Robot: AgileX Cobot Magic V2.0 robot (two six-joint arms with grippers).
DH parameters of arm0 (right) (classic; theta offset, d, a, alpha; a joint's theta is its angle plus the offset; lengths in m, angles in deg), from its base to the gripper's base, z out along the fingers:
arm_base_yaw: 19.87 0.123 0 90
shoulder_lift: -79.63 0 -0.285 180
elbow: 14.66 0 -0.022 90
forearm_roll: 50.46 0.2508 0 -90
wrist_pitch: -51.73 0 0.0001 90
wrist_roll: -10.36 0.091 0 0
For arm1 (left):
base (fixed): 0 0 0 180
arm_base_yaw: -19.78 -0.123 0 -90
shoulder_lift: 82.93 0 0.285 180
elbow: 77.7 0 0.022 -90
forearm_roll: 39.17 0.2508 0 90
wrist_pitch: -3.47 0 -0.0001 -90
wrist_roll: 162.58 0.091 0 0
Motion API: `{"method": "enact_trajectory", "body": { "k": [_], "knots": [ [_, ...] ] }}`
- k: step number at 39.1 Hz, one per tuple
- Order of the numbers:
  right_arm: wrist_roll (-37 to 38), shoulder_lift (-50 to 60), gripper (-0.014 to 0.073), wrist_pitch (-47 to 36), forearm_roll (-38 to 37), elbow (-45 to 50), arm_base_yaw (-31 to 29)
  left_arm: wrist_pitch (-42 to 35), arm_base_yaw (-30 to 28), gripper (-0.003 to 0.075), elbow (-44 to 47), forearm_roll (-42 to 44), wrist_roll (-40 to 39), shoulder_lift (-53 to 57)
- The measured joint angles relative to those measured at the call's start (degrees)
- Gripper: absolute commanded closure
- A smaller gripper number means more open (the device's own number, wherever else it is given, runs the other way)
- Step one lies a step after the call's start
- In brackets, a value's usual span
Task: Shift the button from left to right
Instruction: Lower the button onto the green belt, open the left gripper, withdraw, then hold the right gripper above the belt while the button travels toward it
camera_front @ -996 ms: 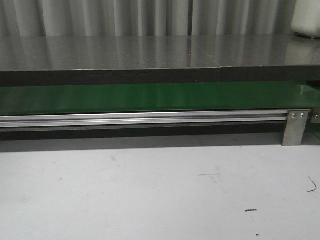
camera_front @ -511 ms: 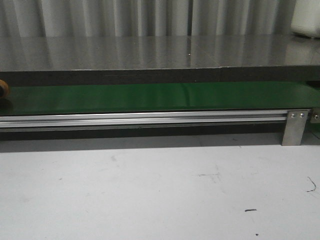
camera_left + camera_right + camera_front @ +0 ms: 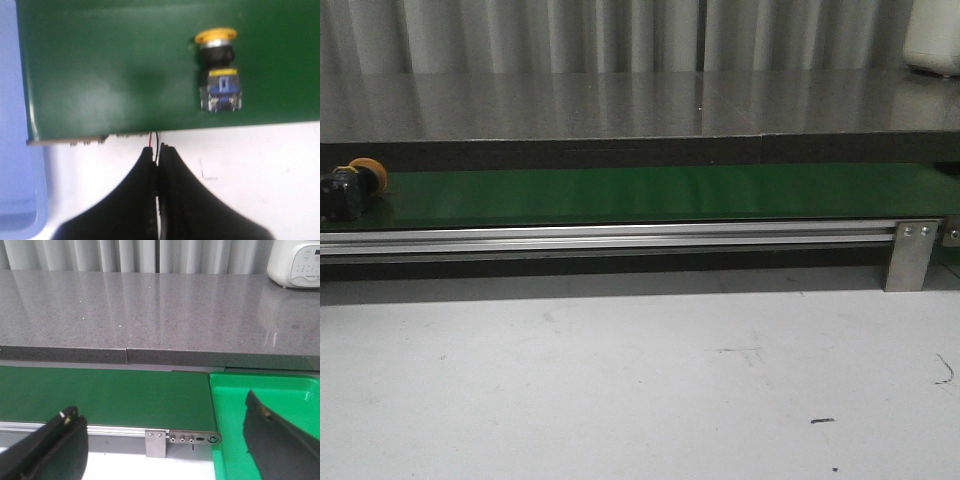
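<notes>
The button (image 3: 350,188), a black block with a yellow-orange head, lies on the green conveyor belt (image 3: 650,195) at the far left of the front view. It also shows in the left wrist view (image 3: 218,70), lying on the belt with its yellow head pointing away from the fingers. My left gripper (image 3: 158,150) is shut and empty over the white table, short of the belt edge and to one side of the button. My right gripper (image 3: 165,440) is open and empty near the belt's right end. Neither gripper shows in the front view.
A green tray (image 3: 265,440) sits past the belt's right end. A metal bracket (image 3: 911,254) holds the aluminium rail (image 3: 610,238). A grey counter (image 3: 620,105) runs behind the belt, with a white appliance (image 3: 295,262) on it. A blue bin (image 3: 20,150) stands beside the belt's left end.
The button has come into the front view from the left edge and moved rightward along the belt. At first it was not visible.
</notes>
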Motion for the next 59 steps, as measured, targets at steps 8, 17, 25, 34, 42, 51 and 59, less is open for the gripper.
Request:
{"method": "enact_trajectory", "body": {
  "k": [8, 17, 25, 34, 42, 51, 59],
  "knots": [
    [0.0, 0.0, -0.0052, 0.0, 0.0, 0.0, 0.0, -9.3, 2.6, 0.0741, 15.4, 0.4, 0.0, 15.0],
    [0.0, 0.0, -0.0052, 0.0, 0.0, 0.0, 0.0, -22.7, 6.2, 0.0741, 34.4, 0.3, 0.0, 33.2],
    [0.0, 0.0, -0.0052, -0.1, 0.0, 0.0, 0.0, -30.2, 6.4, 0.0741, 47.9, 0.3, 0.0, 48.2],
    [0.0, 0.0, -0.0052, -0.1, 0.0, 0.0, 0.0, -36.0, 6.4, 0.0741, 60.3, 0.3, 0.0, 68.1],
    [0.0, 0.0, -0.0052, -0.1, 0.0, 0.0, 0.0, -36.7, 6.4, 0.0741, 65.1, -0.3, 0.0, 81.1],
    [0.0, 0.0, -0.0052, -0.1, 0.0, 0.0, 0.0, -37.4, 6.4, 0.0741, 65.8, -1.2, 0.0, 85.6],
    [0.0, 0.0, -0.0052, -0.1, 0.0, 0.0, 0.0, -37.5, 6.4, 0.0741, 65.8, -1.2, 0.0, 85.7]
  ]
}}
